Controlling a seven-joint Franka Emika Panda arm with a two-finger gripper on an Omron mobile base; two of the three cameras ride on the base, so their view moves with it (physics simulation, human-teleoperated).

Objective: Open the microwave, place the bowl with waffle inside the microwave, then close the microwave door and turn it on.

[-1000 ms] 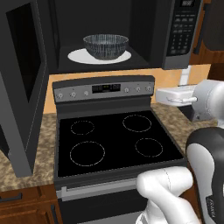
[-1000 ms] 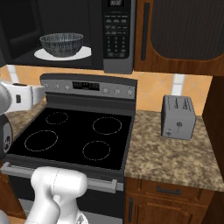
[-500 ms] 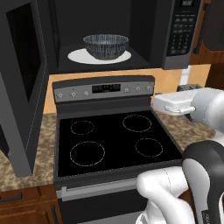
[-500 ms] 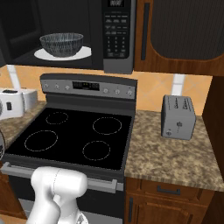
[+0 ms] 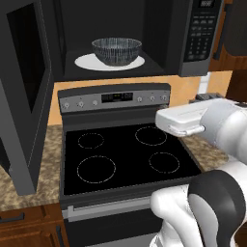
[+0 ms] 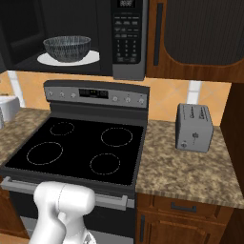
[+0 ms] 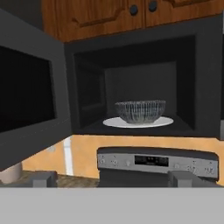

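The microwave (image 5: 193,62) hangs above the stove with its door (image 5: 24,91) swung wide open to the left. Inside, the streaked bowl (image 5: 116,50) rests on the white turntable (image 5: 84,61). The bowl's wall hides the waffle. In the hand view the bowl (image 7: 140,111) lies straight ahead in the cavity, well beyond my gripper (image 7: 113,181), and the open door (image 7: 30,100) fills the left. The gripper's fingertips (image 7: 43,178) stand far apart with nothing between them. My white hand (image 5: 181,120) hovers in front of the stove, below the microwave's button panel (image 5: 200,34).
The black glass stove (image 5: 125,149) with its control strip (image 5: 116,98) lies below the microwave. A grey toaster (image 6: 194,127) stands on the granite counter (image 6: 190,171) to the right. Brown wooden cabinets (image 6: 200,33) flank the microwave on the right and sit above it (image 7: 109,15).
My hand has shifted left and a little lower in front of the stove, away from the right counter. The bowl and the open door have not moved.
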